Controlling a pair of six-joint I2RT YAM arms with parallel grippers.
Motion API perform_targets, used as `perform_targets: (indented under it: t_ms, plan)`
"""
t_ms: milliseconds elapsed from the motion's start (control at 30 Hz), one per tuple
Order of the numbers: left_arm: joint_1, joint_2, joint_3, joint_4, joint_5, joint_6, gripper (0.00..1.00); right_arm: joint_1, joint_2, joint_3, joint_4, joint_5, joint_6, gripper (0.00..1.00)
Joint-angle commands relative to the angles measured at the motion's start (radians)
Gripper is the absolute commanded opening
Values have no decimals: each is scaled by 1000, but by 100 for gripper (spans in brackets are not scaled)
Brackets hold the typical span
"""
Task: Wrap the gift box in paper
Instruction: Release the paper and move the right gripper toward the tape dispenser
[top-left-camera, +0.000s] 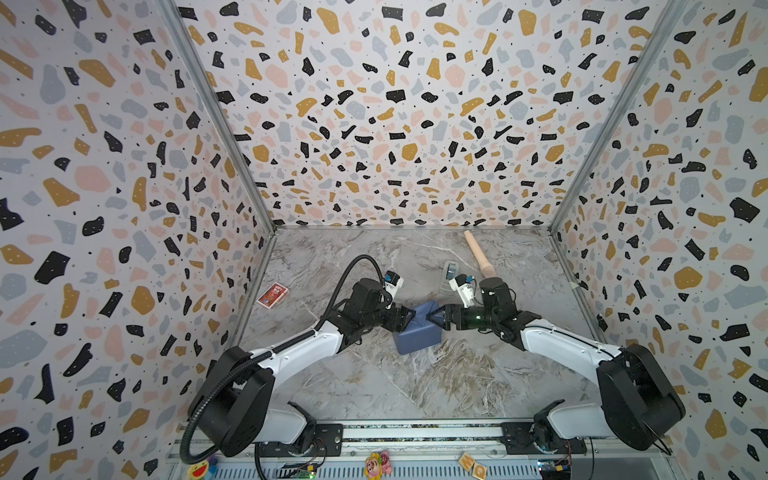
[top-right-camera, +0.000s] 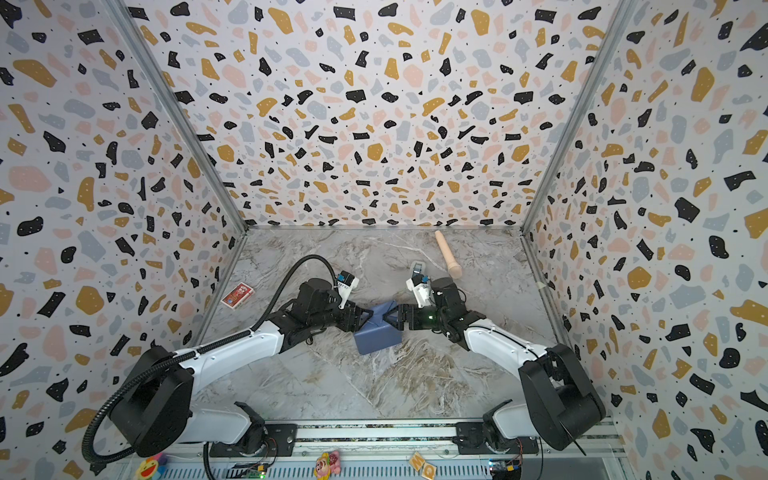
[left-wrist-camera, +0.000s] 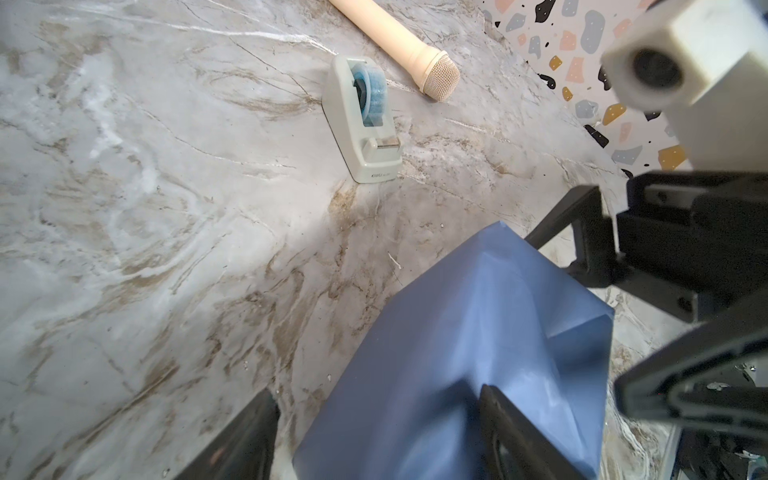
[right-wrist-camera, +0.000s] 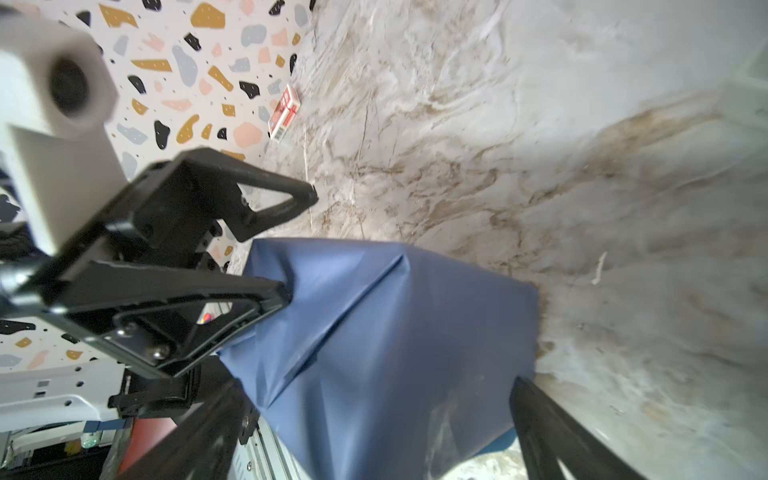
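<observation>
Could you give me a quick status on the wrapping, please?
Left gripper and right gripper face each other over the paper, jaws open. Paper wrapped over the gift box; box hidden. Tape dispenser stands apart, nothing in the way.

left end effector (top-left-camera: 410, 319): jaws apart | right end effector (top-left-camera: 432, 318): jaws wide | arms reaching inward, tips facing

Place: we read this as a robotics lab test cell.
Walls: terrazzo-print panels (top-left-camera: 374, 104) box us in on three sides.
Counter: marble-print counter (top-left-camera: 374, 386), two robot arms (top-left-camera: 299, 353) (top-left-camera: 561, 340) mounted on a rail (top-left-camera: 415, 432) at its front edge.
</observation>
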Motion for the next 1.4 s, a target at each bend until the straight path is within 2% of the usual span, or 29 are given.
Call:
perform_targets:
  t_ms: [0, 267, 333, 467, 800, 967, 1367]
  plan:
    - [0, 16, -20, -177, -17, 42, 75, -57, -51, 59, -22, -44, -10, 99]
    - [-2, 21, -23, -172, -5, 45, 74, -210, 32, 118, -62, -1, -5, 100]
    - [-2, 22, -20, -174, -1, 44, 75, -227, 80, 144, -44, -2, 8, 97]
    - [-2, 22, -23, -165, -3, 39, 74, -231, 204, 235, -71, 3, -4, 90]
    - [-2, 16, -16, -164, 0, 43, 74, -248, 445, 374, 6, -26, 4, 69]
    - [-2, 19, -12, -164, 8, 43, 74, -258, 528, 406, 69, -42, 24, 65]
    - [-2, 3, -13, -166, 17, 47, 73, -273, 629, 441, 87, -77, 37, 59]
